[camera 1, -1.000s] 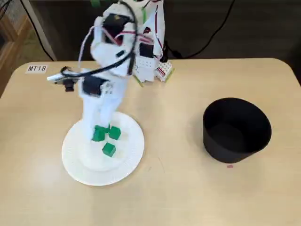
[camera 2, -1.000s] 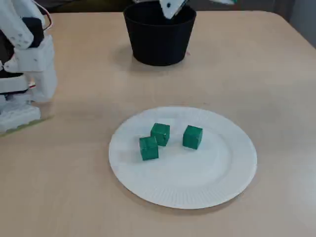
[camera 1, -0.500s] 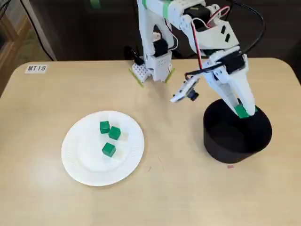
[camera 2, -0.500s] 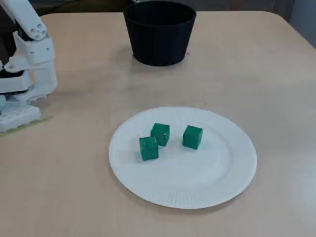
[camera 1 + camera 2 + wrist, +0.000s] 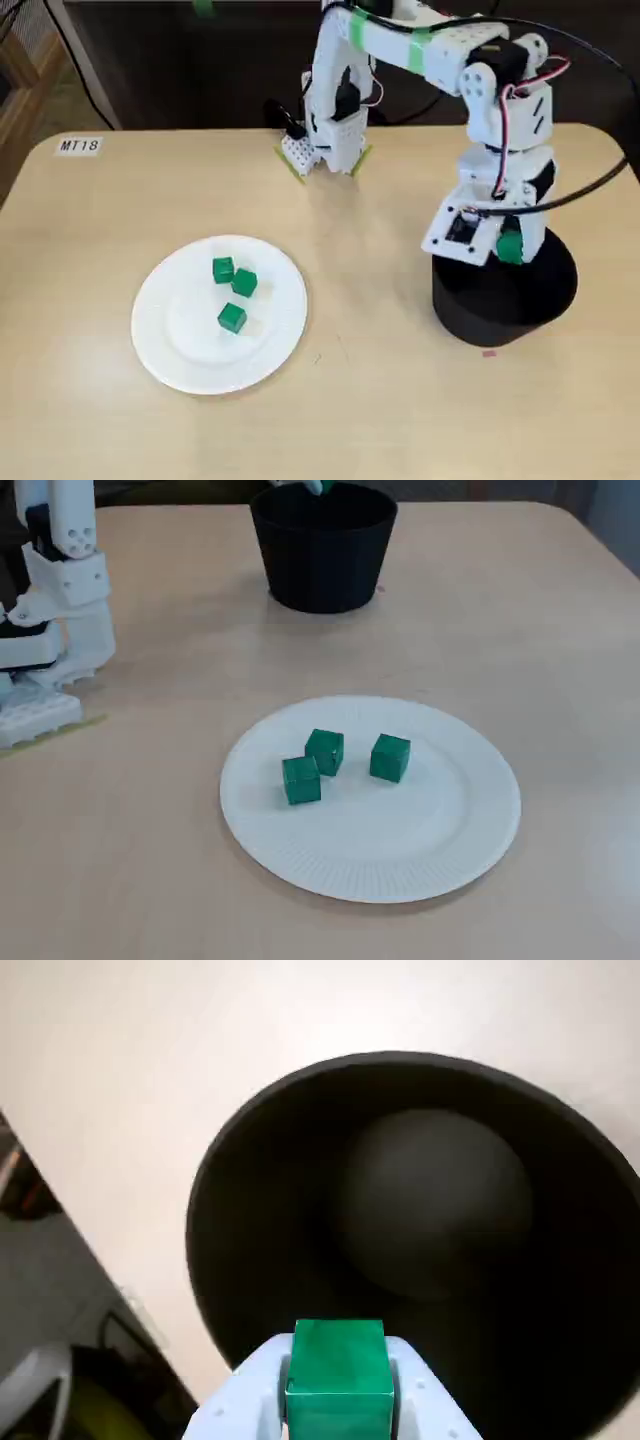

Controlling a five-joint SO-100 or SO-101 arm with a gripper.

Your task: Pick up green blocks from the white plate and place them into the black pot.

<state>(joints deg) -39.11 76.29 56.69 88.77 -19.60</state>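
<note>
the claw (image 5: 338, 1352) is closed just to the width of one green block (image 5: 338, 1385), which sits clamped between its two pale fingers (image 5: 420, 1395). in the wrist view the held block shows a flat top face and a front face, both a glossy dark green with clean square edges, and it fills the gap between the fingers. the claw hangs over the open mouth of the black pot (image 5: 490, 310). the block is above the rim and, as far as the wrist view shows, touches no part of the pot. behind the block the pot's inside is dark, with a dull round floor.

in a fixed view the arm (image 5: 400, 40) reaches from its base at the back of the desk (image 5: 400, 400) across to the pot on the right side, with the wrist turned downward. the green of the held block shows at the claw's tip over the pot's mouth.

the white plate (image 5: 160, 350) lies well apart from the pot, toward the left in that view, and carries three loose blocks (image 5: 324, 751) of the same green. two of them meet at a corner, and the third sits just beside them without touching. a small label (image 5: 78, 146) is stuck at the desk's far left corner.
</note>
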